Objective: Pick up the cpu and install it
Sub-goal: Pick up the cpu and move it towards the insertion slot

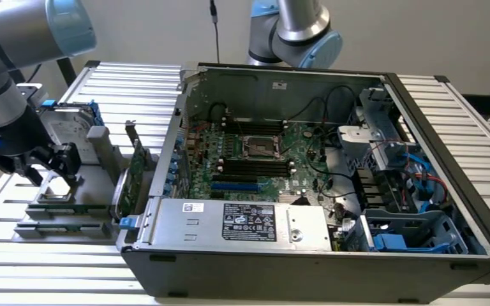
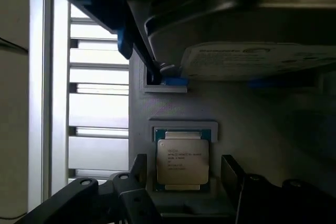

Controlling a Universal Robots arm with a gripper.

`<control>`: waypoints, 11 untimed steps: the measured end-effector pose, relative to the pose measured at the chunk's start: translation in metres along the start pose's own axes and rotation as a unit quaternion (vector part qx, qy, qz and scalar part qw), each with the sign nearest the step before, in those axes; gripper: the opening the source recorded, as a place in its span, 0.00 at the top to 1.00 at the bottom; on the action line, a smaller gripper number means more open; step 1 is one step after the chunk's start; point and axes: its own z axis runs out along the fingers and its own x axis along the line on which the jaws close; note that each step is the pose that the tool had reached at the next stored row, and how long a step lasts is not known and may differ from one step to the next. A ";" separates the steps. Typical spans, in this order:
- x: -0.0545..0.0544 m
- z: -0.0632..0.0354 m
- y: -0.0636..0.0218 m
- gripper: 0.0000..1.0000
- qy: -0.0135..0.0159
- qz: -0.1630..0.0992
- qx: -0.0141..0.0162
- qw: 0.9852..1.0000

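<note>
1. The task looks to be at its very start. The cpu (image 2: 182,162) lies flat, silver lid up, in its square recess in the grey holder (image 2: 173,103). Nothing shows it lifted or tilted.

2. The gripper (image 2: 184,165) is open directly over the cpu. Its dark fingers (image 2: 137,169) stand one on each side of the chip, and a strip of holder shows between each finger and the chip's edge. They are around the chip and not touching it, so nothing is held.

3. Judged from this, both the pick-up and the install are not yet done. The socket (image 1: 258,145) on the motherboard (image 1: 270,169) looks unfilled, though I cannot tell more about its state.

4. The wrist view gives what the exterior view lacks: the chip's printed lid, its square seating, and the gaps beside each finger. It also shows the hard drive (image 2: 252,61) with its blue bracket just beyond the gripper, close over the holder.

5. The exterior view gives what the wrist view lacks, which is the destination. The open computer case (image 1: 313,255) lies well apart from the gripper, towards the exterior view's right, and the socket sits deep inside it. A green card (image 1: 138,172) stands upright between the gripper and the case wall. The holder and case rest on the slatted table (image 1: 58,274).
</note>
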 end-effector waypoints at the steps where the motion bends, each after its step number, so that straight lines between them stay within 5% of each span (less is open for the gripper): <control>1: 0.000 0.0013 -0.0001 0.33 0.000 0.000 0.000 1.000; 7: 0.000 0.0054 0.0008 0.33 0.002 0.002 0.006 1.000; 11: 0.000 0.0057 0.0038 0.33 0.002 0.002 0.016 1.000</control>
